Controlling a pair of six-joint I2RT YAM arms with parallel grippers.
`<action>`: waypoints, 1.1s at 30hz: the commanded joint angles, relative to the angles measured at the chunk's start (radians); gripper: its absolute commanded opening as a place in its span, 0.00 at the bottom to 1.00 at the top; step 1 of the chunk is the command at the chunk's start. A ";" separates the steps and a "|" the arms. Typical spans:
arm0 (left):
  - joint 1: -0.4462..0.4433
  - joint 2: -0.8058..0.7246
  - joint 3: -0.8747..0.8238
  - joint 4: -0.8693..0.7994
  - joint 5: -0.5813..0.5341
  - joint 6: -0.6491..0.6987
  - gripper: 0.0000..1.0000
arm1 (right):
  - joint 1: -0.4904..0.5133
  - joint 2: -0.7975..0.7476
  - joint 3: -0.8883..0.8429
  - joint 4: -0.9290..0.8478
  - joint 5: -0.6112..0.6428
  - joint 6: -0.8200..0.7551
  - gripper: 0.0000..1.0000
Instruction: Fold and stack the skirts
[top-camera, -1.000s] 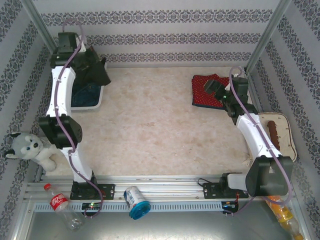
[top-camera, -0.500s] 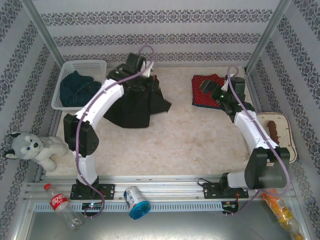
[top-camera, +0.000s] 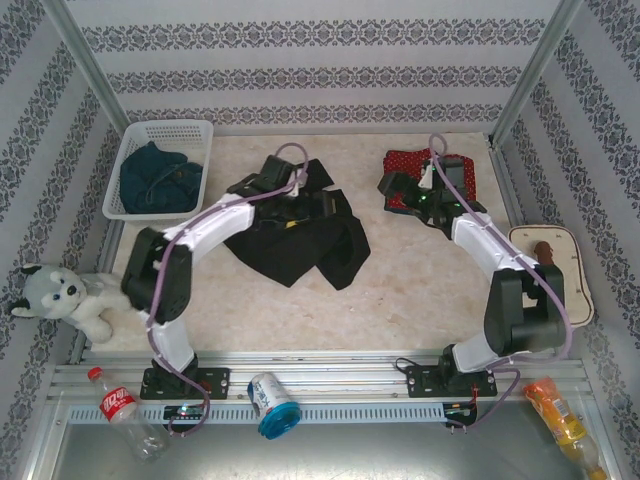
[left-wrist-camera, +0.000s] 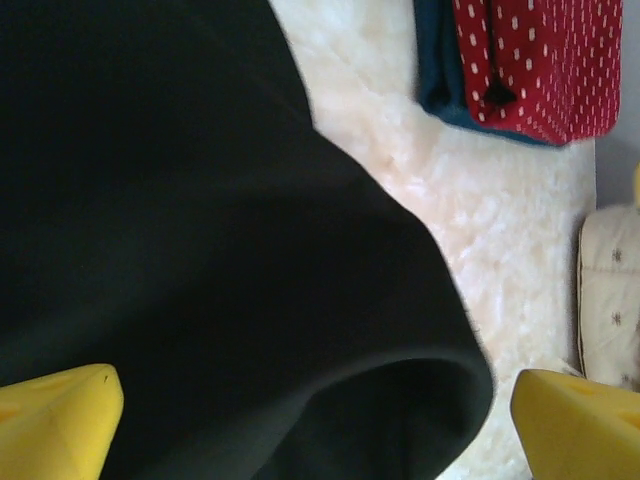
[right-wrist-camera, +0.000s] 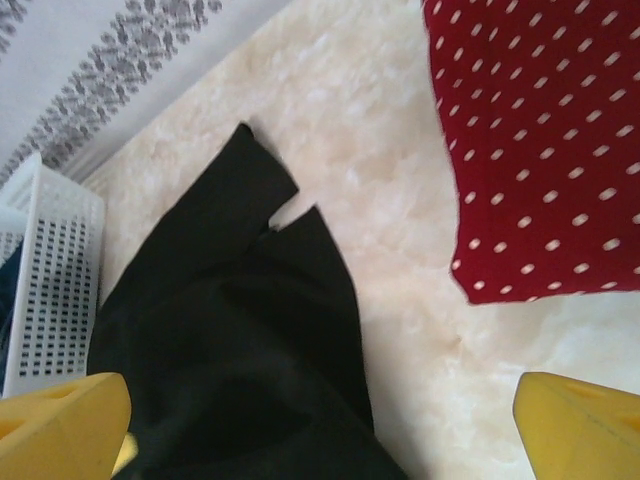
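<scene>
Left fingers (left-wrist-camera: 55, 420), yellow-tipped, stand spread wide over the black skirt (top-camera: 300, 245), which lies rumpled and unfolded on the pale desk (top-camera: 400, 290), a little left of centre. In the left wrist view dark cloth runs between the two tips and beneath the left one; whether either tip touches it cannot be told.

Right fingers (right-wrist-camera: 575, 425) are spread just as wide and hold nothing. They hang above the bare strip of desk that separates the black skirt from the red polka-dot skirt (right-wrist-camera: 550, 150). From above, the right arm reaches to the far right part of the desk, its wrist over that red cloth.

At the desk's far right corner the red polka-dot skirt lies folded flat on top of a folded denim skirt (left-wrist-camera: 435, 60), whose dark blue edge shows along one side of it in the left wrist view. That pile and the black skirt are apart, not touching.

A second denim skirt (top-camera: 155, 180) sits bundled inside the white mesh basket (top-camera: 165, 126) at the far left corner. A plush husky (top-camera: 60, 300) rests just off the desk's left edge, and a plastic bottle (top-camera: 120, 410) and a can (top-camera: 270, 400) lie by the rail near the arm bases.
</scene>
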 joint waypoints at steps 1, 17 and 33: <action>0.082 -0.160 -0.104 -0.032 -0.197 -0.096 1.00 | 0.052 0.028 0.013 -0.024 -0.015 -0.019 0.98; 0.006 -0.363 -0.399 -0.153 -0.250 0.214 0.97 | 0.286 -0.142 -0.320 -0.015 -0.001 -0.304 0.98; -0.233 0.002 -0.285 -0.175 -0.536 0.256 0.79 | 0.495 0.018 -0.325 0.086 0.281 -0.268 0.59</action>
